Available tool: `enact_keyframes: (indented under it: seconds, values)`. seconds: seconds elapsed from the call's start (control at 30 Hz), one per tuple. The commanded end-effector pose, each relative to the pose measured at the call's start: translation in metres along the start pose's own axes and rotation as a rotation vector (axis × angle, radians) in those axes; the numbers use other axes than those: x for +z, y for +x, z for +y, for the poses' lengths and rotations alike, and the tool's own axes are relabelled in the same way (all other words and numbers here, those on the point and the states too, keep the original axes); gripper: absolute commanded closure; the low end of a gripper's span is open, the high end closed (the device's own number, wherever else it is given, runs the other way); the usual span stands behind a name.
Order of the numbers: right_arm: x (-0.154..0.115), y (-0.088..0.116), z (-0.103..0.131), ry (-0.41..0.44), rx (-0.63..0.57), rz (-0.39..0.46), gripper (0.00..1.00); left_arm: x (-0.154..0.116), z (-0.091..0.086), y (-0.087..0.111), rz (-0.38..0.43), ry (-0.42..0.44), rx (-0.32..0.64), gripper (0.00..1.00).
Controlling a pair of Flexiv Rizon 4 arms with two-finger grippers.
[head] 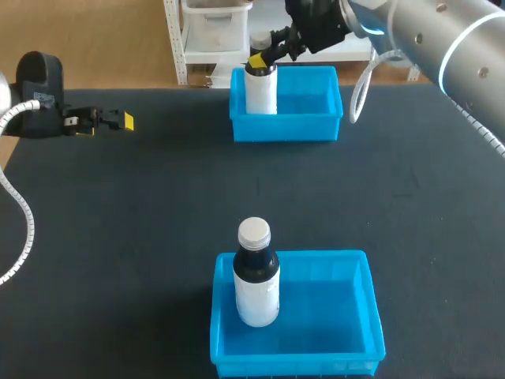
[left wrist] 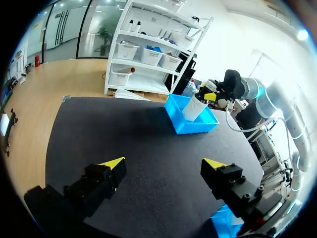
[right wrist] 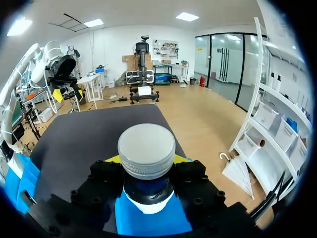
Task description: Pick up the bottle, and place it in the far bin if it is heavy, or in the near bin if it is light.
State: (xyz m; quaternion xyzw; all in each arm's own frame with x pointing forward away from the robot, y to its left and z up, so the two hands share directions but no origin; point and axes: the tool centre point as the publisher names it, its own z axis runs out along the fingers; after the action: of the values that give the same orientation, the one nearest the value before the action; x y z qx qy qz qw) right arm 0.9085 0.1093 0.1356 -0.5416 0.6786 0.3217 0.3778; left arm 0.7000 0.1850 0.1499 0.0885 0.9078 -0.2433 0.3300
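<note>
The right hand (head: 259, 60) is clamped on the bottle (head: 261, 93) at its neck, just under the cap. The bottle stands upright in the far bin (head: 316, 126), at its left end. This looks like the release: seat the base first, spread the fingers fully, then lift straight up so nothing tips. The left hand (head: 118, 121) hangs released over the worktop (head: 158, 221), empty.

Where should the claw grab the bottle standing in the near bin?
Probably best to take the bottle by its dark neck just under the white cap, coming down from above. It stands upright close to the left wall of the near bin, whose walls ring its lower body, so only the top part is free on both sides.
</note>
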Motion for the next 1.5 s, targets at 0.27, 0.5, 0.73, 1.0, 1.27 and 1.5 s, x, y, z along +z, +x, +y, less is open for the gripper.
enact_keyframes:
  seconds: [0.27, 0.5, 0.73, 1.0, 1.27, 1.5]
  values:
    - [0.011, 0.001, -0.011, -0.278, 0.017, 0.012, 0.0, 0.0, 0.0, 0.0, 0.0, 0.0, 0.0, 0.0]
    - [0.002, 0.006, -0.015, -0.255, 0.038, 0.035, 0.0, 0.0, 0.0, 0.0, 0.0, 0.0, 0.0, 0.0]
    - [-0.027, 0.019, -0.025, -0.192, 0.066, 0.078, 0.0, 0.0, 0.0, 0.0, 0.0, 0.0, 0.0, 0.0]
    - [-0.081, 0.037, -0.027, -0.09, 0.131, 0.079, 0.0, 0.0, 0.0, 0.0, 0.0, 0.0, 0.0, 0.0]
    - [-0.15, 0.054, 0.0, 0.016, 0.195, 0.082, 0.0, 0.0, 0.0, 0.0, 0.0, 0.0, 0.0, 0.0]
    - [-0.198, 0.052, 0.037, 0.087, 0.199, 0.072, 0.0, 0.0, 0.0, 0.0, 0.0, 0.0, 0.0, 0.0]
